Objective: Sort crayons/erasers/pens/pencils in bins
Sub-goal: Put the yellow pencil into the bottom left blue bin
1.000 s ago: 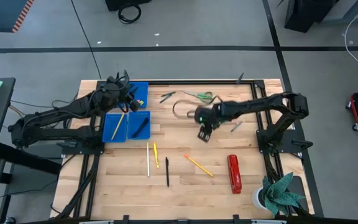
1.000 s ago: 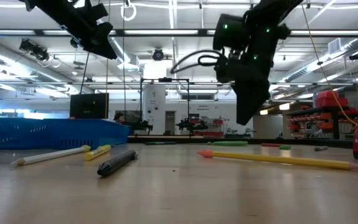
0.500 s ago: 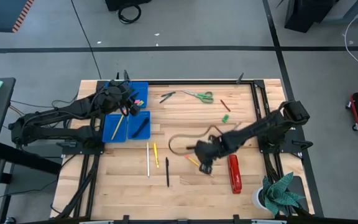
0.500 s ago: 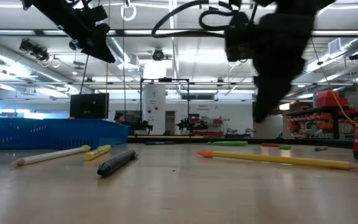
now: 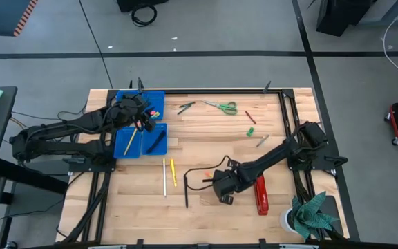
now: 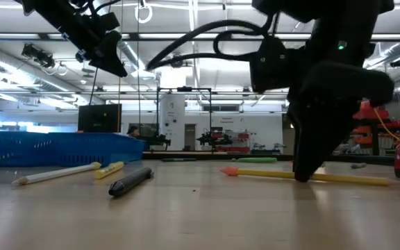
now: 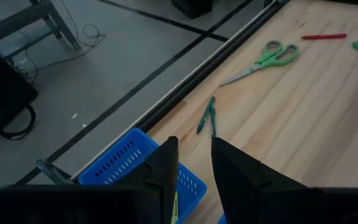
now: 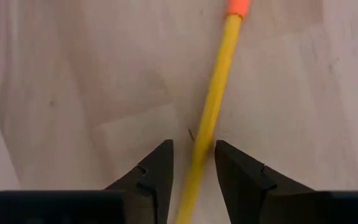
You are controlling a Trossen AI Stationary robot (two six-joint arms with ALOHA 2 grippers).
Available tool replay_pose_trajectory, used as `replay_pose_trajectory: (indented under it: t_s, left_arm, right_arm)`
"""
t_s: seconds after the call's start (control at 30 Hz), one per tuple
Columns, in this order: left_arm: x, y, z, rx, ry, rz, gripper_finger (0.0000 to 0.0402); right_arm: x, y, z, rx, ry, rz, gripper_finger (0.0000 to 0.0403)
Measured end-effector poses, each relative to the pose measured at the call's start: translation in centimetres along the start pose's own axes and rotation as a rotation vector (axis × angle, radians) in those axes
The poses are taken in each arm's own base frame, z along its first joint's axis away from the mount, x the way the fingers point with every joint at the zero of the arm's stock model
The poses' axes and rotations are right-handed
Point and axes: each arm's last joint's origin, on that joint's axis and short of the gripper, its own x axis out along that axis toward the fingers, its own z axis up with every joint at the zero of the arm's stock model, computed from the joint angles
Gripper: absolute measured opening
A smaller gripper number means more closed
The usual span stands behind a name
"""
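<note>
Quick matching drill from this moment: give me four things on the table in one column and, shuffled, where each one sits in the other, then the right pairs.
Things:
1. right gripper
2. left gripper
3. scissors
4. stapler

Places:
A. near the table's far edge, green handles
B. above the blue bins at the table's left
C. down on the table, fingers either side of the yellow pencil
D. lying red beside the right arm, near the front right

Pairs: 1-C, 2-B, 3-A, 4-D
</note>
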Motion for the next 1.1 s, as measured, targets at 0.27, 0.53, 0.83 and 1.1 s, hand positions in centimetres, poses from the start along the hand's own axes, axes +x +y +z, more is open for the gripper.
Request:
replay_pose_trajectory:
  t_s: [0.27, 0.53, 0.83, 1.1]
  left_arm:
    - [0.0, 0.0, 0.0, 0.006, -0.004, 0.0, 0.0107]
    - [0.0, 0.0, 0.0, 0.009, -0.002, 0.0, 0.0107]
    - [0.0, 0.0, 0.0, 0.008, -0.003, 0.0, 0.0107]
    - [0.0, 0.0, 0.0, 0.007, -0.006, -0.001, 0.0107]
  right_arm:
    - [0.3, -1.0, 0.4, -0.028, 0.016, -0.015, 0.0104]
    - [0.9, -1.2, 0.0, -0.076, -0.013, -0.003, 0.0078]
    - [-1.2, -0.7, 1.7, -0.129, -0.206, 0.084, 0.0023]
    - [-1.9, -0.2, 3.0, -0.206, -0.316, 0.187, 0.0023]
